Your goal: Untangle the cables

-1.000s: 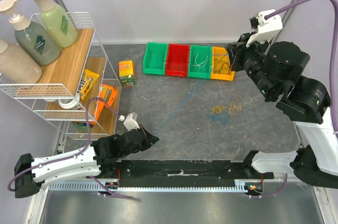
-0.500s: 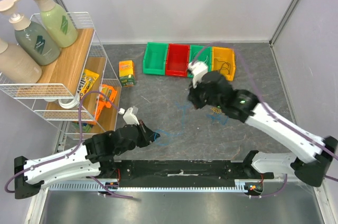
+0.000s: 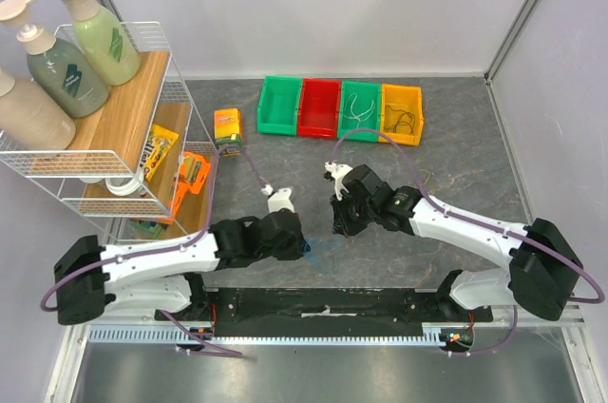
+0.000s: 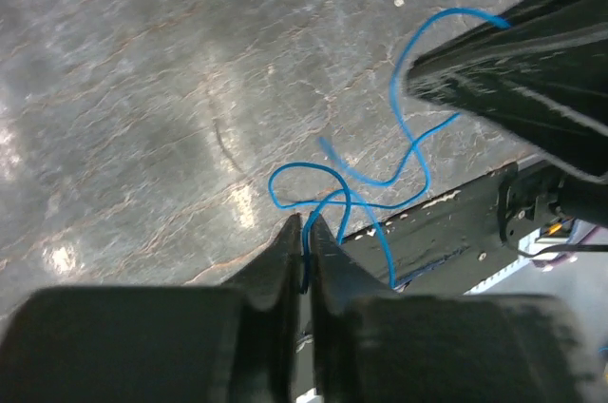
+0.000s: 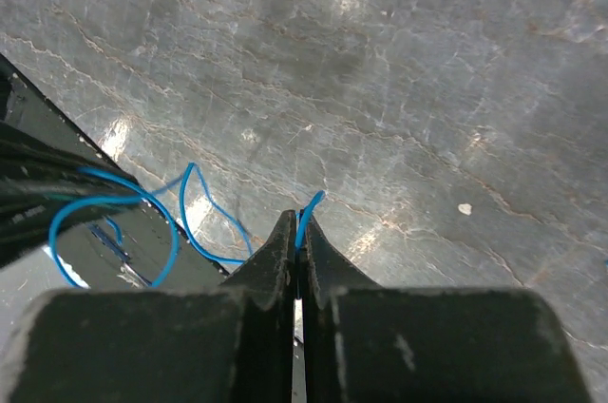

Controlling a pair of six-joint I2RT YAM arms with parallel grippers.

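Top view first: my left gripper (image 3: 299,243) and right gripper (image 3: 335,222) are nose to nose near the front of the table (image 3: 456,165). The blue cable (image 3: 318,245) is a little squiggle between them. The bins (image 3: 319,108) sit along the back, well apart from us. The rack (image 3: 142,118) and the juice box (image 3: 227,130) are off to the left, so neither is in the way.

Left wrist view: my jaws are pinched tight on one end of the blue cable. The rest loops and crosses itself just ahead of the tips. The right gripper's dark bulk is close by at upper right, so honestly my own other arm is the likeliest thing to bump.

Right wrist view: clamped on the other end, with a short tip poking past the fingers.

My guess on handling: it's featherweight, springy and keeps its curl, and it's thin enough to slip. Holding near the ends seems right, then a gentle pull apart.
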